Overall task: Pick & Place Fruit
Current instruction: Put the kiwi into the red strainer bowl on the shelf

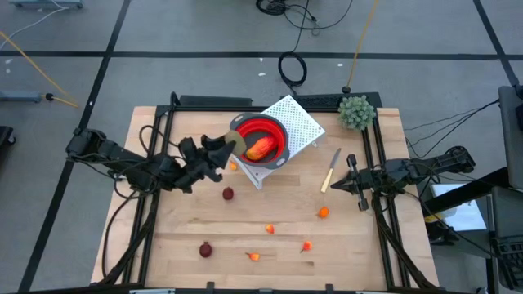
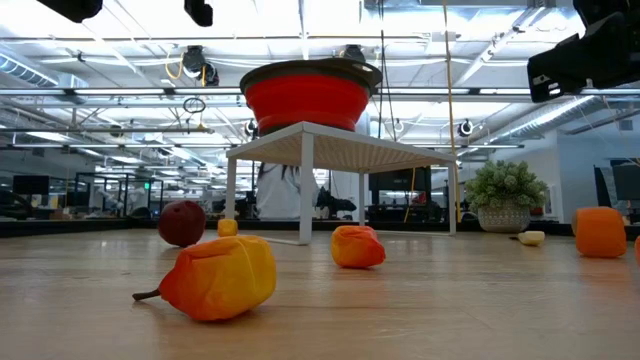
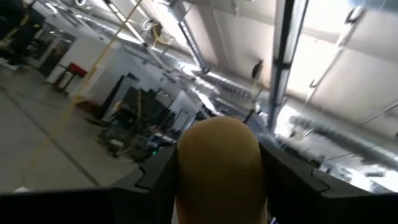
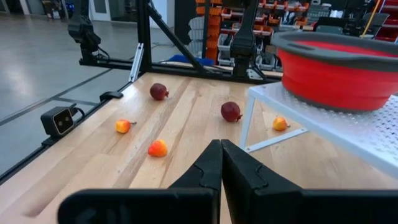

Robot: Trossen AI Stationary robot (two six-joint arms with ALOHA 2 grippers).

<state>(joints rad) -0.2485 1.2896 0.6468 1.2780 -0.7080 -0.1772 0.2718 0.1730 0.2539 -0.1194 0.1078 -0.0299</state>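
Observation:
A red bowl (image 1: 274, 131) stands on a white perforated stand (image 1: 301, 121) at the table's far middle, with a red-and-yellow fruit (image 1: 259, 149) inside. My left gripper (image 1: 227, 145) is at the bowl's left rim, shut on a brown oval fruit (image 3: 217, 165). Two dark red balls (image 1: 227, 193) (image 1: 205, 250) and several small orange bits (image 1: 270, 229) lie on the wooden table. My right gripper (image 4: 221, 163) waits shut at the table's right side. My left gripper pinches the brown oval fruit between its two fingers, which lie along its two opposite sides (image 3: 184, 177). The fingers come from the table's left, slanting upward. The fruit (image 1: 237, 139) is lifted clear of the table, at the bowl's left rim.
A pale-handled knife (image 1: 331, 170) lies right of the stand, close to my right gripper. A green bushy plant (image 1: 356, 112) sits at the far right corner. Black frame rails (image 1: 384, 220) run along the table's left and right sides.

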